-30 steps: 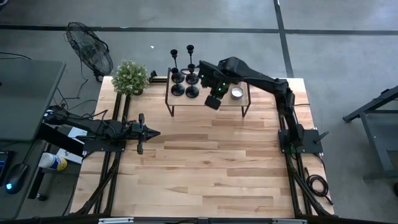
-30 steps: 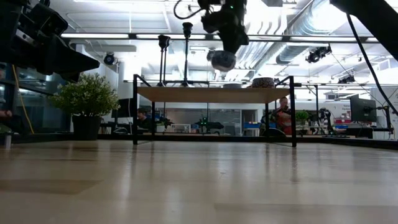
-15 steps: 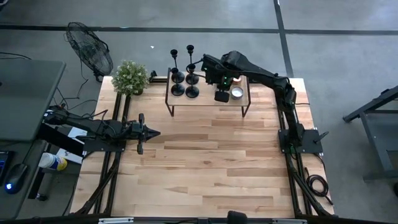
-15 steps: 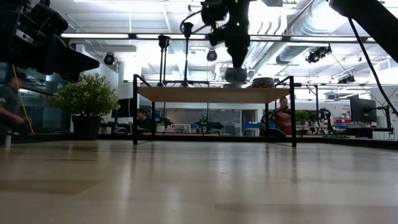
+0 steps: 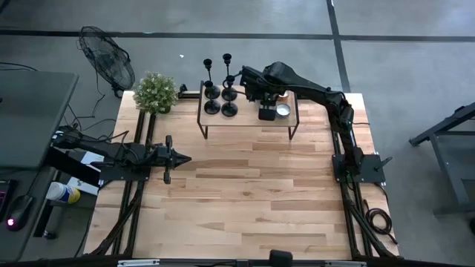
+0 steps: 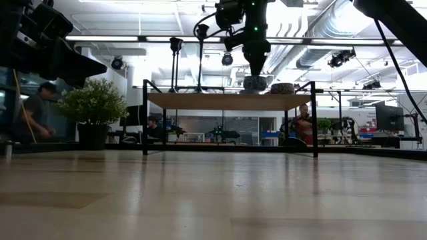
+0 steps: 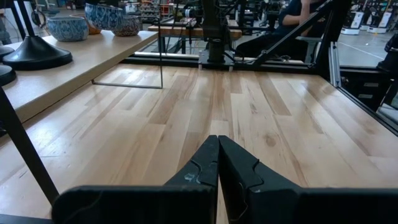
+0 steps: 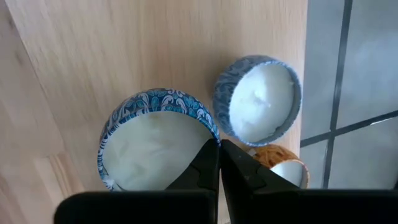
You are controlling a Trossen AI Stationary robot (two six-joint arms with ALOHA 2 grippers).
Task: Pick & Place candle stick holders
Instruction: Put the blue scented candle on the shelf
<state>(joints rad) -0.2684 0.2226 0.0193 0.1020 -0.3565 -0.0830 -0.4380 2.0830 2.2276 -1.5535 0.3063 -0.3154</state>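
Note:
Several black candle stick holders [image 5: 220, 90] stand on their round bases on the left part of a raised wooden shelf [image 5: 249, 124] at the table's far side; two stems show in the low view [image 6: 175, 63]. My right gripper [image 8: 219, 149] points down over the shelf's right part, shut at a blue-patterned wax cup [image 8: 155, 143]. My left gripper [image 5: 178, 158] hovers level and shut at the table's left, touching nothing. My right gripper comes from above, pointing down, with its shut fingertips on the rim [image 8: 211, 134] of the blue-patterned cup, at one side of it. The cup [image 6: 253, 83] hangs with its bottom just above the shelf top. Whether one finger is inside the wall, I cannot tell.
A second blue cup [image 8: 258, 99] and a copper one [image 8: 281, 165] sit close by on the shelf. A potted plant [image 5: 156, 93] stands at the far left corner, a fan [image 5: 107, 53] beyond it. A person [image 6: 37, 110] shows in the room behind.
My right gripper has carried the cup toward the table's right and far edge over the shelf, sunk, and rolled its wrist. The cup, hanging tilted in the air a second ago, now hangs just above the shelf top.

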